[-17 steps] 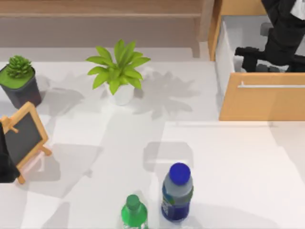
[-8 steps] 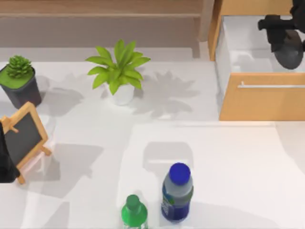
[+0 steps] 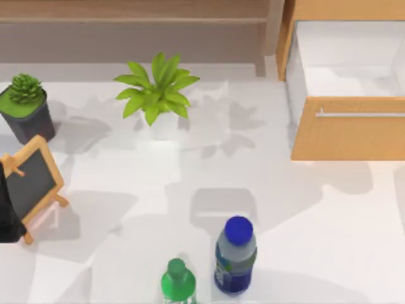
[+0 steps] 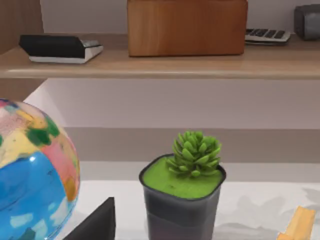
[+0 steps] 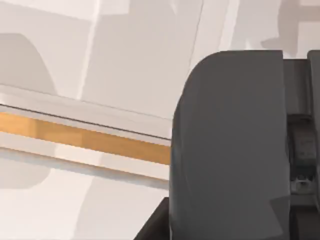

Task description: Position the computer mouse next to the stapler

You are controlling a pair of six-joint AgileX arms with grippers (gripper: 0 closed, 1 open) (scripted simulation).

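The computer mouse is hidden from the top view. In the right wrist view a broad, smooth dark grey shape (image 5: 230, 150) sits close to the camera beside gripper parts. I cannot tell whether it is the mouse or a finger. A low black and silver thing that looks like the stapler (image 4: 60, 47) lies on the wooden shelf in the left wrist view. My left arm (image 3: 6, 212) is parked at the table's left edge.
An open wooden drawer (image 3: 348, 136) with a bare white inside stands at the back right. A leafy plant (image 3: 158, 92), a succulent pot (image 3: 25, 107), a small chalkboard easel (image 3: 31, 183), a blue bottle (image 3: 235, 256) and a green bottle (image 3: 177, 282) stand on the white table. A globe (image 4: 30, 175) is near the left wrist.
My right arm, which reached into the open drawer, lifted with a dark rounded thing below it and has left the top view. The shadows on the table shifted.
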